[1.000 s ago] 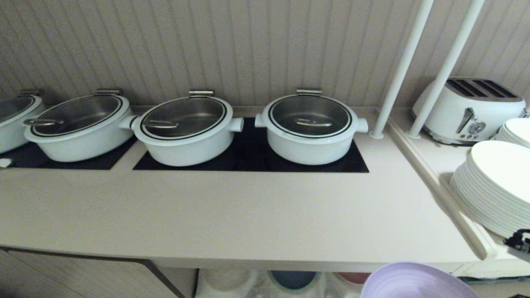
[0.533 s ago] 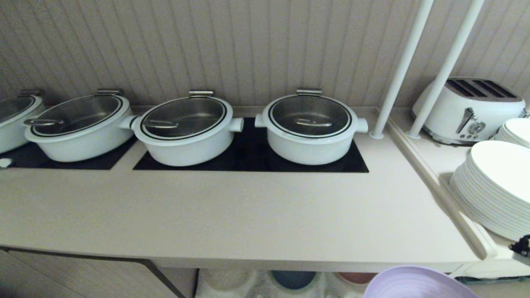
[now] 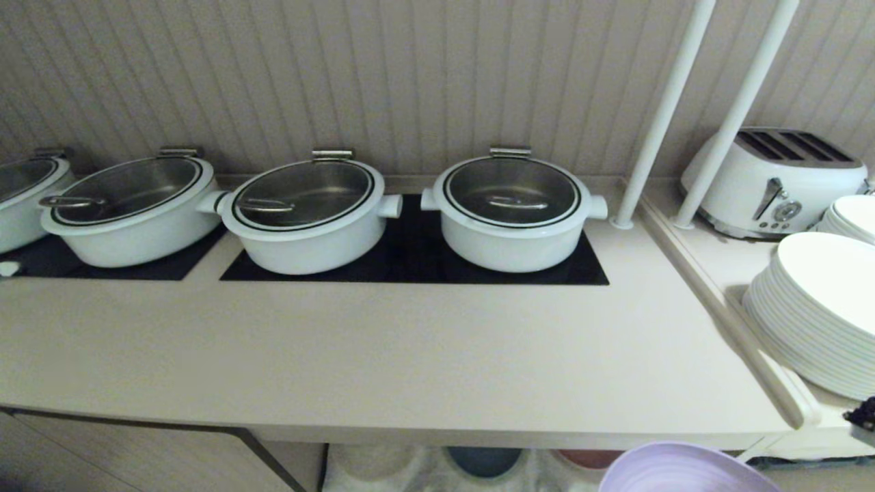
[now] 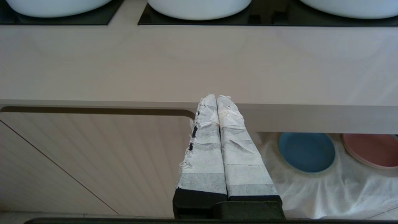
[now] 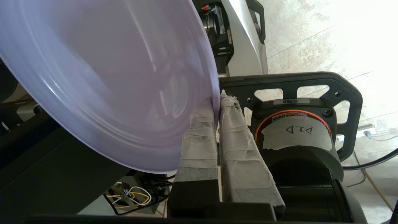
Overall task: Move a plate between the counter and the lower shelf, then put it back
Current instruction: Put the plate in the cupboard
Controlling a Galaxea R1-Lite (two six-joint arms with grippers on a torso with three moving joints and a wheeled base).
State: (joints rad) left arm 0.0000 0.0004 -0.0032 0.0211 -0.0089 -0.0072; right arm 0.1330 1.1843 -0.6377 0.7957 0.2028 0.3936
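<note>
Below the counter (image 3: 410,362) edge — right gripper (image 5: 217,101) pinching the plate (image 5: 108,77).

A wide bare strip of table (image 3: 383,355) runs in front of three white pots (image 3: 511,212). Stacked white plates (image 3: 817,307) and two poles (image 3: 660,116) block the right side.

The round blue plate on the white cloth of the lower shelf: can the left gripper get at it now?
Probably yes: the left gripper, shut and empty, faces the shelf opening, and nothing stands before the blue plate.
</note>
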